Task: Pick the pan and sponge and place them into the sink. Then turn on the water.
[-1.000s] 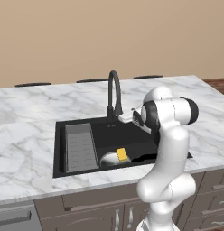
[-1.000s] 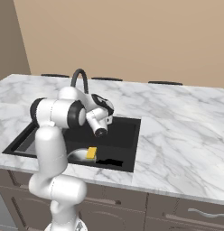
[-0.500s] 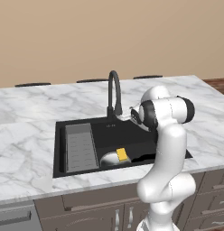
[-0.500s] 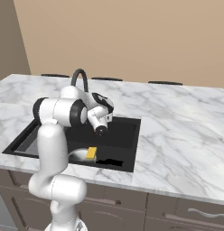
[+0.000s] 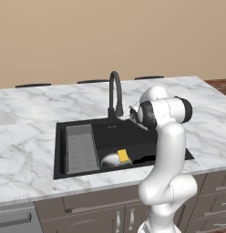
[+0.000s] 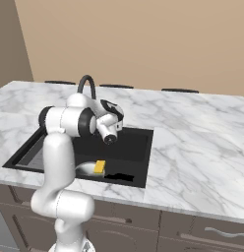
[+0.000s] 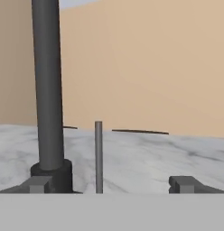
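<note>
The pan [image 5: 112, 160] lies in the black sink [image 5: 133, 136] at its front edge, about 6 o'clock of the basin, just right of the grey ribbed tray [image 5: 81, 149]. Its handle is too hard to make out to say where it points. The yellow sponge [image 5: 123, 156] rests on the pan's right side, long axis running front to back. The gripper [image 7: 112, 184] has its fingers [image 7: 184, 184] spread wide, holding nothing, facing the gooseneck faucet [image 7: 47, 90] and a thin upright lever [image 7: 99, 155] between them.
</note>
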